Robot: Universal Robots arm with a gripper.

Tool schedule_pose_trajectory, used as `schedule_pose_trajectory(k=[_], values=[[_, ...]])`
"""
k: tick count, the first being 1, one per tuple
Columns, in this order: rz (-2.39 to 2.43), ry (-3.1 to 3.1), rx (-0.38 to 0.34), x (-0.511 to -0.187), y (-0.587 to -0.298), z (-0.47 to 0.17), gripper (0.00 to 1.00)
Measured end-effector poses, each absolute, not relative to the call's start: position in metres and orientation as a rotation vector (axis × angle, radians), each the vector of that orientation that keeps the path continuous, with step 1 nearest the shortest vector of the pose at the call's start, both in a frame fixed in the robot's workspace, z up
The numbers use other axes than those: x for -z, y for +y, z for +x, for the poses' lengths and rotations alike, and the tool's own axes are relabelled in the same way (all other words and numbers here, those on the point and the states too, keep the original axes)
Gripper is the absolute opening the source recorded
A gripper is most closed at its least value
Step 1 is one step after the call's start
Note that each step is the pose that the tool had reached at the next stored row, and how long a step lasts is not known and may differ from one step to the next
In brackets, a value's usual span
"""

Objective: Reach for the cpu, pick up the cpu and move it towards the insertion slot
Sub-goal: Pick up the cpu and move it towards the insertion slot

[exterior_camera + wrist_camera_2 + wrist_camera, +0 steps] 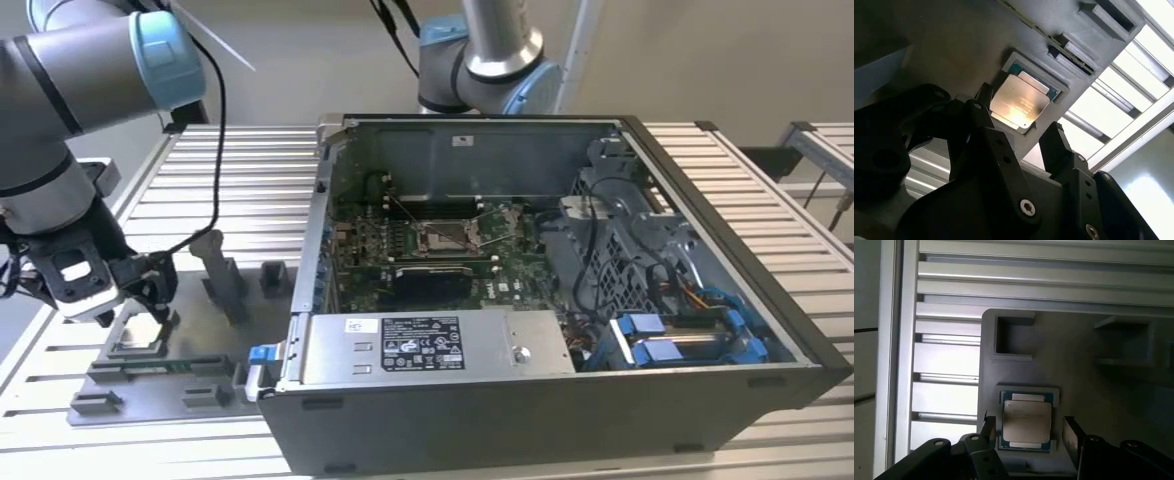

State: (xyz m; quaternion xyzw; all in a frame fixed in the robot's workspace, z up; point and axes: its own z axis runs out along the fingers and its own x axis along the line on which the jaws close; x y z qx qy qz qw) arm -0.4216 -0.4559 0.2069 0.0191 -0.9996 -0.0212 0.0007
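Tool point(114, 305) spread wide, low over a grey tray point(200, 350), at the end of the grey-and-blue arm point(54, 70). Nothing pinched. Black fingers point(1071, 435) set one on each side of the cpu point(1027, 421) in both wrist views, so the chip lies right between them, just beyond the fingertips. A narrow gap visible on one side in the first wrist view. The other fingertip close against the edge of the chip's seat, contact impossible to judge.

Cpu lying flat, silvery face up, green rim showing around it, seated in a shallow square pocket of the tray. Bright glare across its metal face in the second wrist view.

Next outward from the tool, more of the tray: an empty square pocket point(1013, 337) just past the chip, and further raised blocks point(1109, 20) near the tray's edge. Two upright grey posts point(220, 275) on the tray a little to the exterior view's right of the tool. Under the tray, the slatted metal table point(200, 160), its ribs running out past the tray's edge.

Well away from the tool, toward the exterior view's right, an open computer case point(534, 420) lying on the table. Grey power supply point(427, 345) along its near wall. Green motherboard point(354, 270) behind that. At the board's middle, the insertion slot point(441, 237), a small square socket with a shiny metal frame, far apart from tool and chip. Bundled cables and blue drive brackets point(667, 345) at the case's far side from the tool. Beyond the case, a second grey-and-blue arm joint point(481, 60).
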Motion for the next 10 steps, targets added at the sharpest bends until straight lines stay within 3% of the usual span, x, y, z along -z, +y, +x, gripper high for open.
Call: schedule_pose_trajectory(k=[10], values=[[0.075,-3.138,0.066,-0.194,-0.456,-0.423,1.00]])
